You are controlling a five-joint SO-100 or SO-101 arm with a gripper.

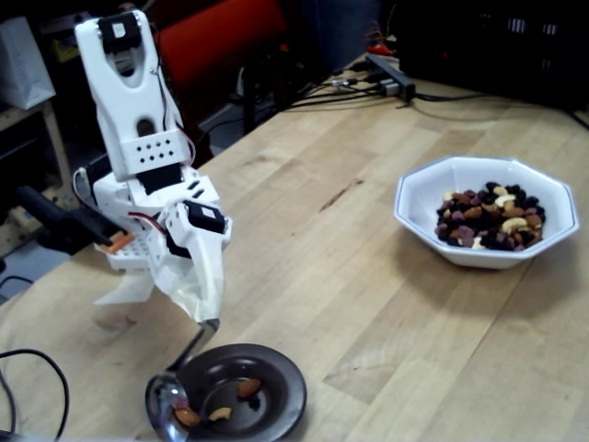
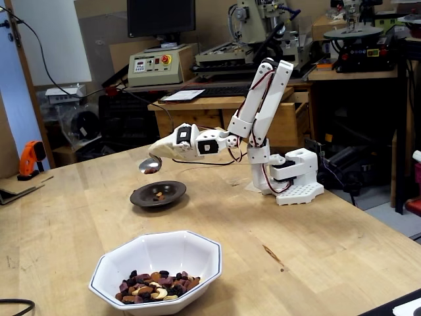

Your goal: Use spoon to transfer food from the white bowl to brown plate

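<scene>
The gripper (image 1: 204, 308) is pinching the spoon (image 1: 175, 387) by its handle, its white fingers pressed together around the upper end; in the other fixed view the gripper (image 2: 162, 150) is reaching out from the arm toward nine o'clock. The spoon is hanging down and forward from the fingers, its shiny oval bowl (image 2: 149, 164) hovering just above the brown plate (image 2: 158, 195), over the plate's rim at about ten o'clock in that view. In the closer fixed view the spoon bowl is lying over the plate's edge at about eight o'clock, with one brown piece showing at its lower end; whether that piece is in the spoon or on the plate, I cannot tell.

The brown plate (image 1: 276, 382) is sitting on the wooden table (image 1: 368, 276) and is holding a few pieces of food (image 1: 247, 388) in its sunken centre: a brown almond, a pale piece beside it and a small dark bit.

The white bowl (image 1: 423, 198) is standing well apart from the plate, toward two o'clock from it in this view, and is carrying a heap of nuts and dark raisin-like bits (image 1: 490, 218). In the other view the white bowl (image 2: 184, 253) is sitting at about six o'clock from the plate, its heap (image 2: 156, 287) gathered at the near side of the bottom.
</scene>
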